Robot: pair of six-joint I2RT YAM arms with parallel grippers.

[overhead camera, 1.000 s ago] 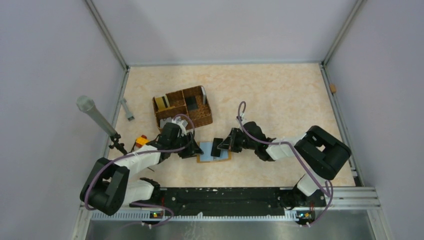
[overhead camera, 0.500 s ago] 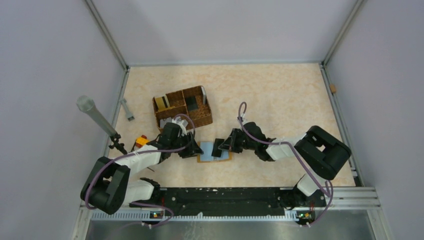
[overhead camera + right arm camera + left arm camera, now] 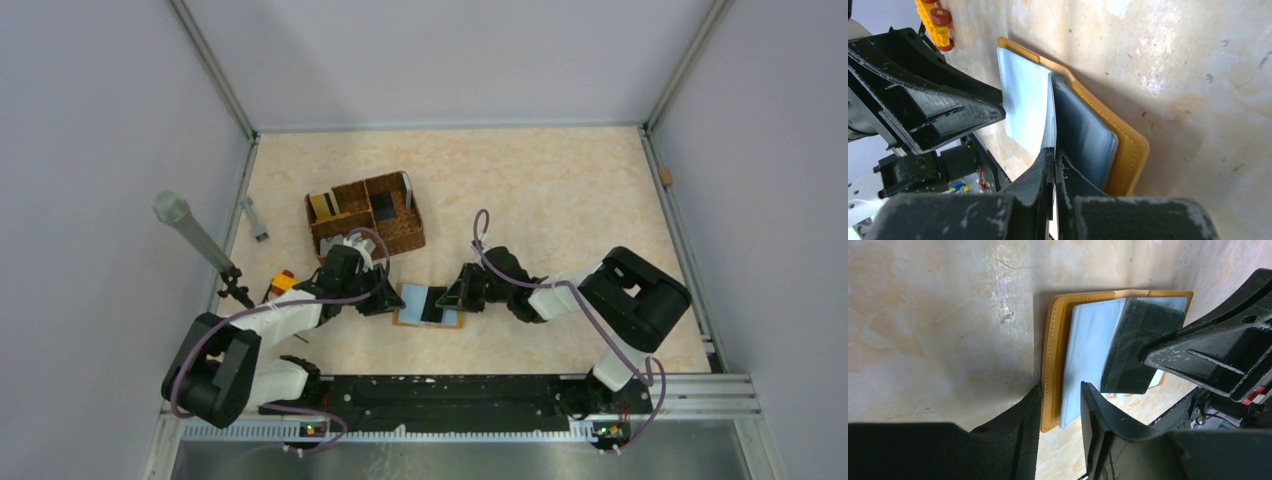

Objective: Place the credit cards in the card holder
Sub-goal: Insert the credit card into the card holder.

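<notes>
right wrist view: the right gripper (image 3: 1054, 152) is pinched tight on a black card (image 3: 1142, 347), which shows here edge-on as a thin line rising from between the fingers. the card hangs tilted over the inner face of the open card holder (image 3: 1050, 340), partly covering the pale clear sleeve (image 3: 1023, 95); whether its edge has entered a pocket i cannot tell.

from the left wrist, the left gripper (image 3: 1060, 387) stands at the holder's near edge with its jaws apart, the mustard border and the sleeve's edge showing in the gap. whether the fingers press the holder down is not clear.

the holder lies opened flat on the table (image 3: 560, 190) between the two arms, just in front of the woven basket (image 3: 400, 240), where more credit cards (image 3: 322, 205) sit in the compartments. a toy block (image 3: 283, 282) lies off to the left.

the step in hand looks like inserting this card. the next move, as i judge it, calls for sliding the card's edge under the sleeve lip at a shallow angle while the left side steadies the holder, letting go only once the card is well inside.
</notes>
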